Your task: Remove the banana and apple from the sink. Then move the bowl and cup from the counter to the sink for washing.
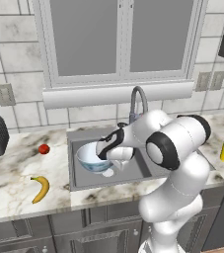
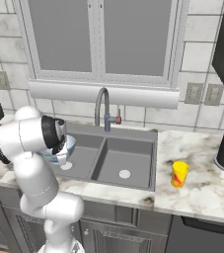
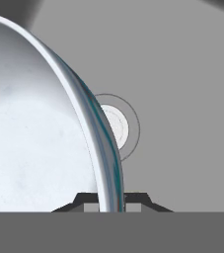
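Hand (image 3: pixel 111 197): closed narrow on the rim of the bowl (image 1: pixel 91 157).
Bowl: held tilted over the left basin of the sink (image 1: pixel 143 170).
Banana (image 1: pixel 40 188), apple (image 1: pixel 44 148): laid on the surface (image 1: pixel 10 188).

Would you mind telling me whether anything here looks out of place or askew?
Only the bowl is askew: pinched by its rim in the gripper, it hangs tilted over the sink's left basin. The banana, apple and cup sit normally.

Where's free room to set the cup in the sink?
The sink's right basin is bare around its drain, between divider and right wall. The left basin is crowded: the gripper holds the bowl by its rim there. The cup stands on the counter just right.
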Tool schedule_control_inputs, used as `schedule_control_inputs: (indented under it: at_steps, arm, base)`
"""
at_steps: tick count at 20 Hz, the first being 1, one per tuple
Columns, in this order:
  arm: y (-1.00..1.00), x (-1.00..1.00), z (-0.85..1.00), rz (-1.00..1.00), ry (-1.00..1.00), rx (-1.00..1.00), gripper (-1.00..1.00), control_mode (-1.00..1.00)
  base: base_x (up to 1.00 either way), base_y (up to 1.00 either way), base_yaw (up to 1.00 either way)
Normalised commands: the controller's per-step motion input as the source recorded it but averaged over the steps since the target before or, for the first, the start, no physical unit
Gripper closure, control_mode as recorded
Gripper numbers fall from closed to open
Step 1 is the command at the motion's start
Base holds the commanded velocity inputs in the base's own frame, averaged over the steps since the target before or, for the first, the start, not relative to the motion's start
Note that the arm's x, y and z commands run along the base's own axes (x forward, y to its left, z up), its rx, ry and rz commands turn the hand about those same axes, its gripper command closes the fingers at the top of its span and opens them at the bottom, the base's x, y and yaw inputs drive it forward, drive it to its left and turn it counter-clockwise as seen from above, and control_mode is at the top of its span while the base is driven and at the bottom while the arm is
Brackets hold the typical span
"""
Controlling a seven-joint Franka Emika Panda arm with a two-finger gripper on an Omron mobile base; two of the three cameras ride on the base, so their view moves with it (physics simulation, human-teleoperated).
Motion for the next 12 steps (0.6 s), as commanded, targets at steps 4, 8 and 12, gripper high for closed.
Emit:
schedule_control_inputs:
  at_steps: [4, 8, 12]
  arm:
    - [0.03, 0.09, -0.06, 0.0, 0.0, 0.01, 1.0, -1.0]
    - [0.02, 0.1, -0.04, 0.0, 0.0, 0.0, 1.0, -1.0]
    - [0.03, 0.09, -0.06, 0.0, 0.0, 0.0, 1.0, -1.0]
  base:
    - [0.0, 0.0, 0.0]
    - [0.0, 0.0, 0.0]
    - [0.0, 0.0, 0.0]
